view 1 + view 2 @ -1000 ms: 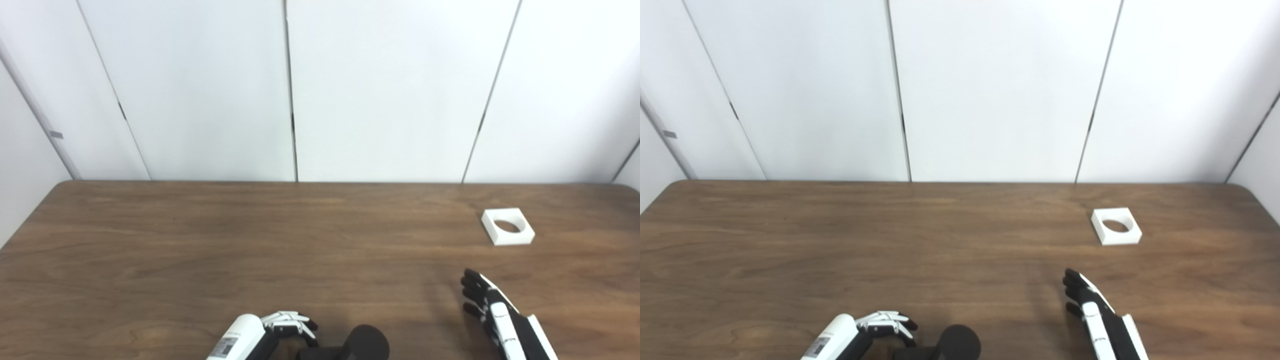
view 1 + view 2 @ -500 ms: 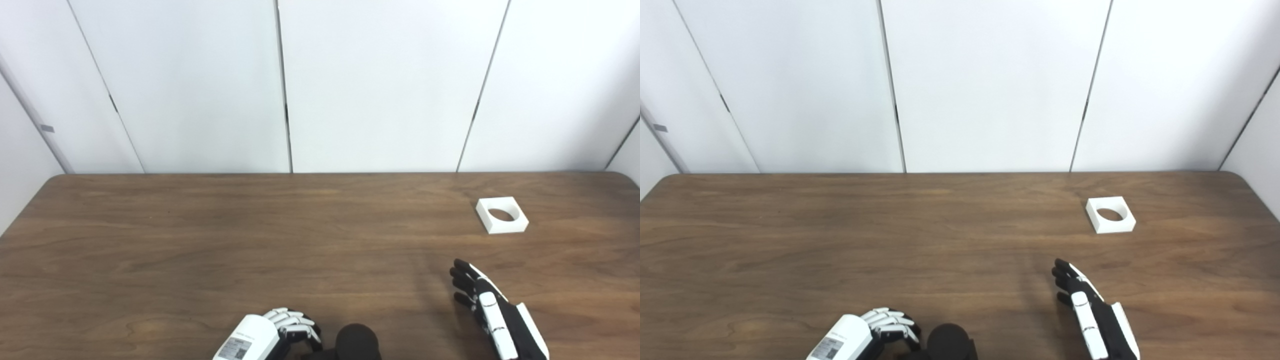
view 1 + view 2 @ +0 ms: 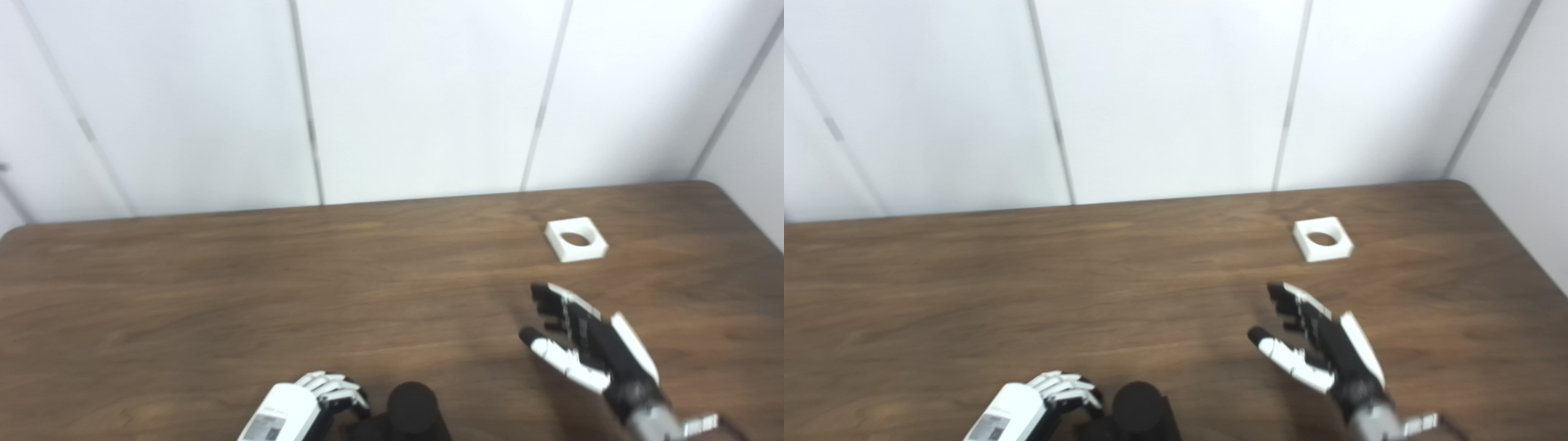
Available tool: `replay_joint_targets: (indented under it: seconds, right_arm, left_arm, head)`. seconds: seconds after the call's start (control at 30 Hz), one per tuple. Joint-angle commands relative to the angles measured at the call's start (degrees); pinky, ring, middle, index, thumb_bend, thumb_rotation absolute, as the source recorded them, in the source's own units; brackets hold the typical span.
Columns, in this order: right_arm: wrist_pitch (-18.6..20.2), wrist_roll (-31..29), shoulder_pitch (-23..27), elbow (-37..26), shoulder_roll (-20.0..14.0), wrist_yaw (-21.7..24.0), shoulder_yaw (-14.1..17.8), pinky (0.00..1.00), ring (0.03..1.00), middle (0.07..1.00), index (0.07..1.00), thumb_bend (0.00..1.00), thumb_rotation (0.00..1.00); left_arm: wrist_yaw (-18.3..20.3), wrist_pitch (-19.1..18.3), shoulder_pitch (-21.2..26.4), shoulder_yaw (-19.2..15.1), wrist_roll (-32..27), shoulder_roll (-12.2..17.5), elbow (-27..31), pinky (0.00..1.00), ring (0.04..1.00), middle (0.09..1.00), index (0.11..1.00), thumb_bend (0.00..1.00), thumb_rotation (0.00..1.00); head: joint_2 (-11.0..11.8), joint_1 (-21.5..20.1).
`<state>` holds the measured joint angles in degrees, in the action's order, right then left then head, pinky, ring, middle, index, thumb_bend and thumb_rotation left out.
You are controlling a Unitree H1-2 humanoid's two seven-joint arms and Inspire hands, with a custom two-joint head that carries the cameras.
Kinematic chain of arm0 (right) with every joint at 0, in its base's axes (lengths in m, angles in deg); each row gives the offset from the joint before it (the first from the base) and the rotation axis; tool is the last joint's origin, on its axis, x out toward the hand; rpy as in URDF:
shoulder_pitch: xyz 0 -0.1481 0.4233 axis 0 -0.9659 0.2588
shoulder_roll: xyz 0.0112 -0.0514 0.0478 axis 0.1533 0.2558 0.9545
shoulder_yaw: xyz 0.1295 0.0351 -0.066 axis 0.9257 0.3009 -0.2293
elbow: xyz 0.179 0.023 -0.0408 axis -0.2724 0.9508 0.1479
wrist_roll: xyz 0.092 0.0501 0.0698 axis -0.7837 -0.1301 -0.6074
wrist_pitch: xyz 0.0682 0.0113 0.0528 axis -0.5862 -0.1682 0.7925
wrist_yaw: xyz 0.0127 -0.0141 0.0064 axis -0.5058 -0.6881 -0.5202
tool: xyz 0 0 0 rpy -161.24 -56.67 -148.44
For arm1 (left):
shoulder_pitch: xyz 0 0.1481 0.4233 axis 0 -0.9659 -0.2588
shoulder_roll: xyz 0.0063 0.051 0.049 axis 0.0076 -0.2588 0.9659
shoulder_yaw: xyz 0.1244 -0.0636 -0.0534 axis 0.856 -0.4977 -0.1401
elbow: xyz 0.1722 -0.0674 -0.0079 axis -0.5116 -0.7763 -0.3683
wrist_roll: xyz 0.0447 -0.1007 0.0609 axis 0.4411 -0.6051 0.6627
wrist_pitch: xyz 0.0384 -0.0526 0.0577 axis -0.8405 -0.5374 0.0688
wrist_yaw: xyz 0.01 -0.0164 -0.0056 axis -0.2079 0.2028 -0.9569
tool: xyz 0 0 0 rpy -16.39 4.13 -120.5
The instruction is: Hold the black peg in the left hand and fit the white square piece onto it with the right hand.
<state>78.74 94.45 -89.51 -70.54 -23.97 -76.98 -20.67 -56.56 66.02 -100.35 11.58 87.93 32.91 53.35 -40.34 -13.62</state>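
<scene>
right robot hand reaching for the white piece, peg already held

left robot hand (image 3: 318, 398) clamped on black peg (image 3: 411, 404) at near table (image 3: 184, 294) edge. right robot hand (image 3: 582, 343) has moved only a little since a second ago, fingers spread, empty. white square piece (image 3: 576, 239) lies flat beyond it, not touching. camera panned too. grasp comes next.

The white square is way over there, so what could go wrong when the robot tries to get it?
The white square lies flat on the table, so the open right hand might push it away instead of gripping it. The peg sits at the picture's bottom edge beside the left hand; its grip is hard to see and may be loose.
</scene>
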Motion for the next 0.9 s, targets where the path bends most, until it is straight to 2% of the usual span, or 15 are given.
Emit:
replay_joint_targets:
  seconds: [0.0,0.1,0.17,0.27,0.37,0.57,0.73,0.87]
  right_arm:
    - [1.0,4.3,4.2,-1.9,-5.2,2.6,0.7,0.86,0.883,0.881,0.838,0.66,0.14]
    - [1.5,8.0,8.5,0.4,-11.0,6.7,2.0,0.92,0.910,0.888,0.832,0.75,0.13]
    - [1.5,11.2,11.3,2.1,-14.0,9.6,2.2,0.91,0.920,0.895,0.834,0.79,0.12]
    - [1.5,14.4,14.7,4.4,-16.1,12.8,2.0,0.86,0.929,0.911,0.836,0.82,0.10]
    - [1.5,18.5,19.5,8.3,-16.8,16.2,1.2,0.86,0.948,0.931,0.833,0.83,0.09]
    - [0.6,23.9,28.0,17.0,-20.5,19.5,-4.4,0.91,0.990,0.953,0.835,0.85,0.14]
    - [-2.6,27.0,33.4,24.1,-22.2,20.3,-8.9,0.97,1.000,0.969,0.828,0.86,0.14]
    - [-5.5,29.8,37.1,29.8,-22.3,19.8,-12.2,0.97,1.000,0.963,0.825,0.88,0.15]
  left_arm:
    - [1.6,-2.9,-0.1,-0.9,2.2,0.9,-2.9,0.80,0.775,0.719,0.489,0.51,0.05]
    - [1.9,-2.9,0.0,-1.0,1.8,0.8,-2.9,0.80,0.773,0.720,0.490,0.51,0.05]
    - [2.0,-3.0,0.0,-1.2,1.6,0.9,-2.8,0.79,0.769,0.718,0.490,0.51,0.05]
    - [2.0,-2.9,0.1,-1.5,1.4,0.9,-2.8,0.78,0.766,0.716,0.490,0.51,0.05]
    - [2.6,-3.0,0.2,-1.6,1.1,1.1,-2.5,0.78,0.765,0.717,0.490,0.51,0.05]
    - [4.2,-3.4,0.0,-1.9,1.0,1.2,-1.7,0.78,0.771,0.723,0.490,0.51,0.05]
    - [4.6,-3.2,-0.2,-2.2,0.7,1.3,-1.4,0.77,0.766,0.719,0.490,0.51,0.05]
    - [4.9,-3.2,-0.3,-2.3,0.6,1.3,-1.1,0.77,0.762,0.716,0.490,0.51,0.05]
  head:
    - [-0.2,-0.3]
    - [-0.5,-0.8]
    - [-0.9,-1.1]
    - [-1.3,-1.6]
    - [-1.6,-2.1]
    - [-2.1,-2.7]
    - [-2.2,-3.3]
    - [-2.3,-3.3]
